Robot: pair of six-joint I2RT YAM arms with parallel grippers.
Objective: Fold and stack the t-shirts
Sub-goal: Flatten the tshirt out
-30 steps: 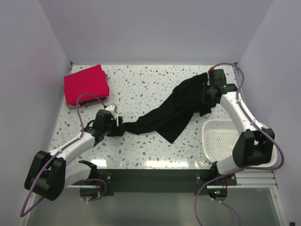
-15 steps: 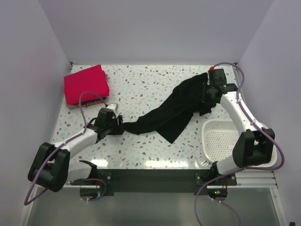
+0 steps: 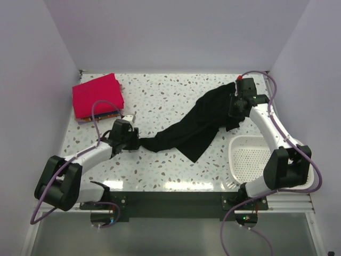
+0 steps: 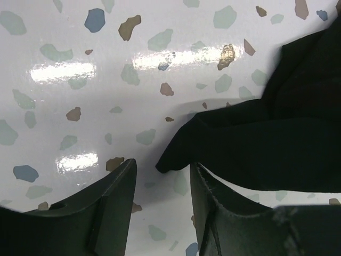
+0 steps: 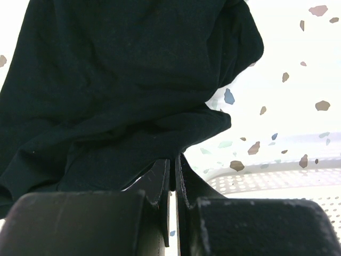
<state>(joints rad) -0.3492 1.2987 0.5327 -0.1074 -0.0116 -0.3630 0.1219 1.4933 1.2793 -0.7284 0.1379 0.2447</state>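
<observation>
A black t-shirt (image 3: pixel 197 125) lies stretched in a long diagonal across the speckled table. Its upper right end hangs from my right gripper (image 3: pixel 235 106), whose jaws are shut on a fold of the black cloth (image 5: pixel 117 80) in the right wrist view (image 5: pixel 173 158). The lower left corner of the shirt (image 4: pixel 277 138) rests on the table right at the mouth of my left gripper (image 4: pixel 161 169), which is open around it without touching. In the top view that left gripper (image 3: pixel 134 142) sits at the shirt's tip. A bright pinkish-red folded t-shirt (image 3: pixel 97 96) tops a stack of coloured ones (image 3: pixel 101 115) at the back left.
A white mesh basket (image 3: pixel 234 145) stands at the front right beside the right arm, and its rim (image 5: pixel 266 181) shows under the right fingers. Lilac walls close in the table on three sides.
My left gripper has stayed close to the shirt's lower corner, and its jaws have narrowed. The right arm and the shirt have stayed put.
</observation>
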